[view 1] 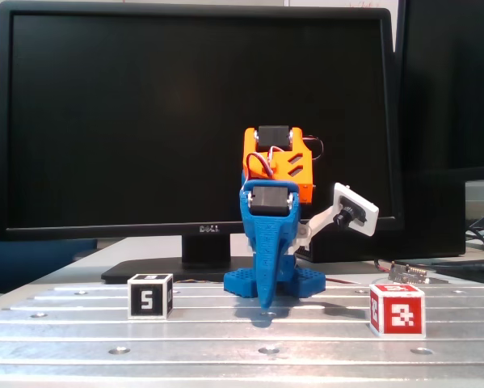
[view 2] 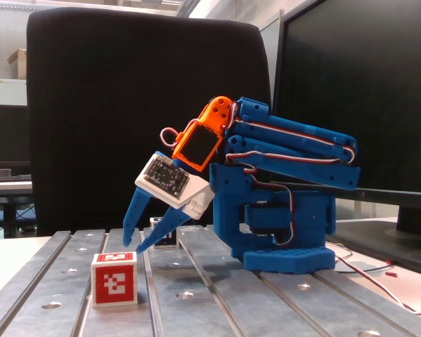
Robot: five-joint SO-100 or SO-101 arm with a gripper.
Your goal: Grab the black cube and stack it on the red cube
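Cubes apart, arm folded

End effector [view 2: 133, 244] hangs tips-down over the desk [view 1: 225, 339], fingers spread, holding nothing. Black cube [view 1: 150, 296] sits at its 9 o'clock in a fixed view, red cube [view 1: 397, 309] at 3 o'clock, well apart.

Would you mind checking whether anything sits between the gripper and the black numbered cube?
Nothing visible does: bare metal table separates the blue gripper from the black "5" cube. The red patterned cube stands on the opposite side.
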